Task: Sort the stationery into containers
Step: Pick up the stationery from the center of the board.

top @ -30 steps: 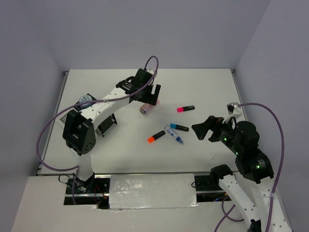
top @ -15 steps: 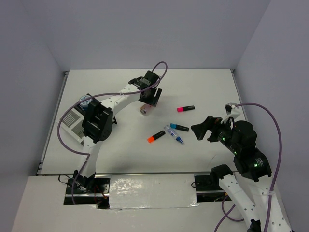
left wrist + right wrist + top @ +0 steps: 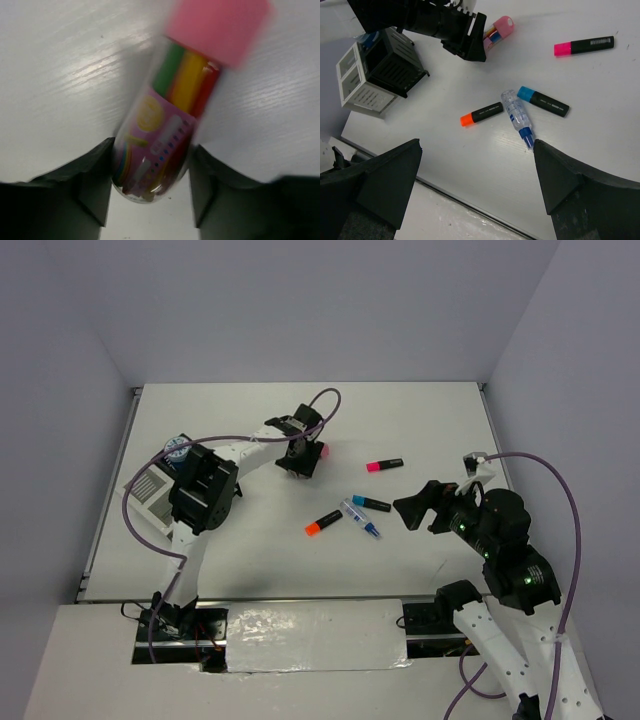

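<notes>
- The organizer point(image 3: 150, 490) stands on the table point(image 3: 430, 410) at its left edge, middle-left of the top view — a roll point(image 3: 178, 450) sits at its upper end.
- The cylinder point(image 3: 321, 452) lies on the table just above frame centre, well right of the organizer, between the fingers of the left gripper point(image 3: 302, 463).
- One marker point(image 3: 384, 465) lies right of the cylinder, near it.
- Below, a second marker point(image 3: 370, 504) lies just beside a small bottle point(image 3: 361, 518).
- A third marker point(image 3: 323, 522) lies left of the bottle — near, apart.
- The right gripper point(image 3: 415, 510) hangs right of the bottle, apart.
</notes>
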Motion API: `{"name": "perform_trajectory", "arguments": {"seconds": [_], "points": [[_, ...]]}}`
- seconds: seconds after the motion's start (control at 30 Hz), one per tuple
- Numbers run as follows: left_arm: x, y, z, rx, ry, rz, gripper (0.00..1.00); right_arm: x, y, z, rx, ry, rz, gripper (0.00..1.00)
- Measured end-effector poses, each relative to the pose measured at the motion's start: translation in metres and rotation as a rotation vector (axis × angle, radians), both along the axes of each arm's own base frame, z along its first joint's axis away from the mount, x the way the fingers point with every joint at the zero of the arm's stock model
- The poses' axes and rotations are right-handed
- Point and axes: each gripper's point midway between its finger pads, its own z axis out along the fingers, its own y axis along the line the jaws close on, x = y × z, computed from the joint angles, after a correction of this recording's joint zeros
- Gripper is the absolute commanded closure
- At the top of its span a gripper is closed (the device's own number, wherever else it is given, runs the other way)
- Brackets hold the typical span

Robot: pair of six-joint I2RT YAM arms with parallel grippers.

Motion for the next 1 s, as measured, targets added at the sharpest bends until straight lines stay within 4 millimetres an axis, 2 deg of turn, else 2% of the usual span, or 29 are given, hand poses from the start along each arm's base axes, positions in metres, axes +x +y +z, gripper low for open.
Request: {"name": "perform_trajectory", "arguments": {"seconds": [0.03, 0.1, 0.13, 0.17, 0.27, 0.33, 0.43, 0.5, 0.57, 0.7, 0.77, 0.87, 1.0], "points": [[-0.001, -0.001, -0.002, -0.004, 0.003, 0.003, 0.54, 0.0, 0.0, 0.0, 0.0, 0.001, 0.001, 0.0], [0.002, -0.003, -0.001, -0.014, -0.01, -0.003, 0.76, 0.0, 0.001, 0.0, 0.002, 0.0, 0.003, 0.0], [0.003, -0.005, -0.001, -0.022, -0.016, -0.001, 0.93, 0.0, 0.001, 0.0, 0.002, 0.0, 0.005, 0.0], [0.004, -0.006, -0.002, -0.029, -0.022, 0.001, 1.0, 0.001, 0.001, 0.0, 0.003, -0.002, 0.006, 0.0], [0.003, -0.008, 0.0, -0.052, -0.04, 0.014, 1.0, 0.003, 0.003, -0.003, 0.006, -0.003, 0.012, 0.0], [-0.005, -0.005, 0.001, -0.064, -0.04, 0.02, 1.0, 0.005, 0.005, -0.008, 0.01, 0.005, 0.016, 0.0], [-0.037, 0.003, 0.012, -0.104, -0.041, 0.024, 1.0, 0.011, 0.008, -0.017, 0.044, 0.029, -0.002, 0.0], [-0.063, 0.006, 0.034, -0.161, -0.07, 0.018, 1.0, 0.016, 0.01, -0.018, 0.091, 0.032, -0.021, 0.0], [-0.087, -0.001, 0.072, -0.268, -0.158, -0.003, 1.0, 0.021, 0.014, -0.016, 0.156, 0.028, -0.041, 0.0], [-0.127, -0.03, 0.171, -0.582, -0.379, -0.083, 1.0, 0.035, 0.024, 0.008, 0.317, 0.003, -0.062, 0.0], [-0.148, -0.036, 0.209, -0.718, -0.461, -0.123, 1.0, 0.041, 0.035, 0.023, 0.4, -0.014, -0.044, 0.0], [-0.167, -0.034, 0.231, -0.851, -0.498, -0.131, 1.0, 0.044, 0.06, 0.039, 0.495, -0.018, 0.028, 0.0], [-0.179, -0.039, 0.234, -0.926, -0.469, -0.145, 1.0, 0.033, 0.102, 0.051, 0.55, -0.009, 0.156, 0.0]]}}
